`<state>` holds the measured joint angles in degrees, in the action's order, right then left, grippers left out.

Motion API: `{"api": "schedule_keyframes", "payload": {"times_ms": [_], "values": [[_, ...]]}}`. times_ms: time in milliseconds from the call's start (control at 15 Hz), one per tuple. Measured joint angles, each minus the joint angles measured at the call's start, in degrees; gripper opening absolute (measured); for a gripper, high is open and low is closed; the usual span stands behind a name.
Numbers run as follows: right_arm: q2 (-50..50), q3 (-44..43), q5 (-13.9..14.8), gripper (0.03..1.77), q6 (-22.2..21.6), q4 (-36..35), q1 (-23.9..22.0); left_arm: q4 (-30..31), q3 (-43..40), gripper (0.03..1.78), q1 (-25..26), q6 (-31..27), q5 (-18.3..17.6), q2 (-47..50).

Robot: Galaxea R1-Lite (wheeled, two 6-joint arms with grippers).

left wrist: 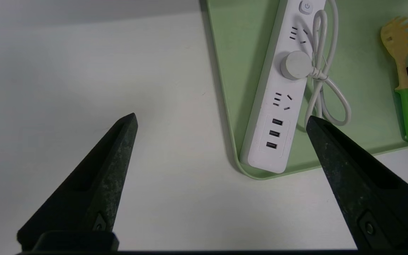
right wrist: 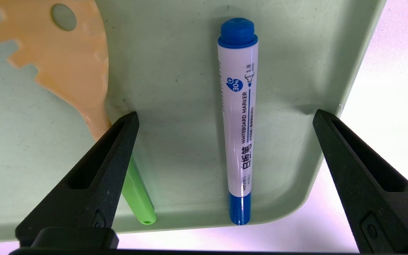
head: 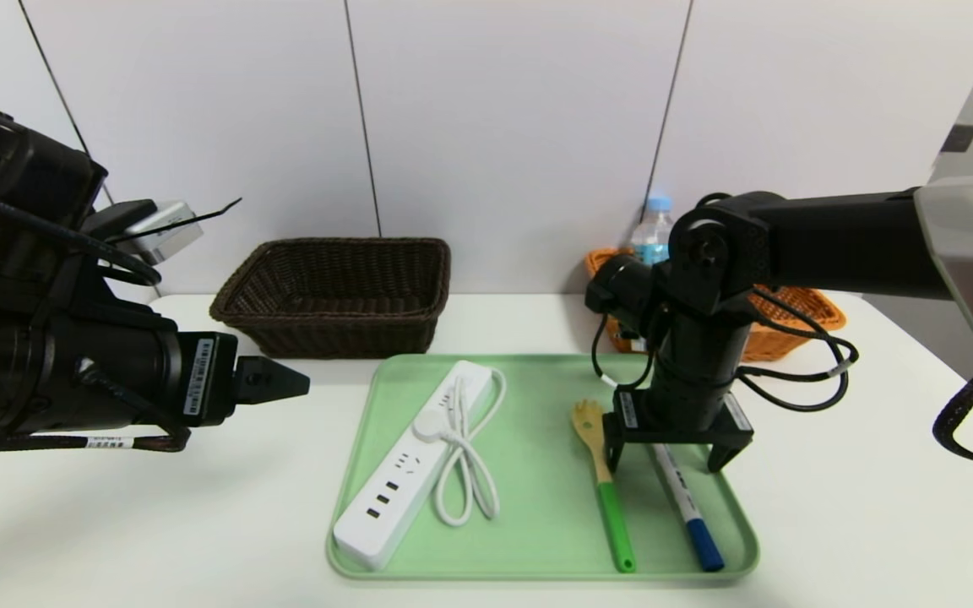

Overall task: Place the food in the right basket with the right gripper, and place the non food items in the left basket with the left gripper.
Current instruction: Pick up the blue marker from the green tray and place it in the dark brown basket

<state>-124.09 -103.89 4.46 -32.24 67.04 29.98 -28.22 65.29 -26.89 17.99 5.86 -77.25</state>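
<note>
Your right gripper hangs wide apart straddling the marker, probably above it; your open left gripper sits farther off.

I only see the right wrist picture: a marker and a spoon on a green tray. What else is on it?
Observer: A white power strip with its coiled cord, on the tray's left part.
Operator: Any baskets?
Observer: Two behind the tray: a dark brown basket left, an orange basket right.
Operator: Anything inside?
Observer: A water bottle shows at the orange basket, partly hidden by the right arm.
</note>
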Motion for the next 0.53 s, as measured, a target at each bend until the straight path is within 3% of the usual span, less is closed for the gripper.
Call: {"api": "schedule_keyframes", "payload": {"times_ms": [533], "values": [[0.0,0.1,0.1,1.70,0.0,0.2,0.0,0.0,0.0,1.69,0.0,0.0,0.0,0.1]]}}
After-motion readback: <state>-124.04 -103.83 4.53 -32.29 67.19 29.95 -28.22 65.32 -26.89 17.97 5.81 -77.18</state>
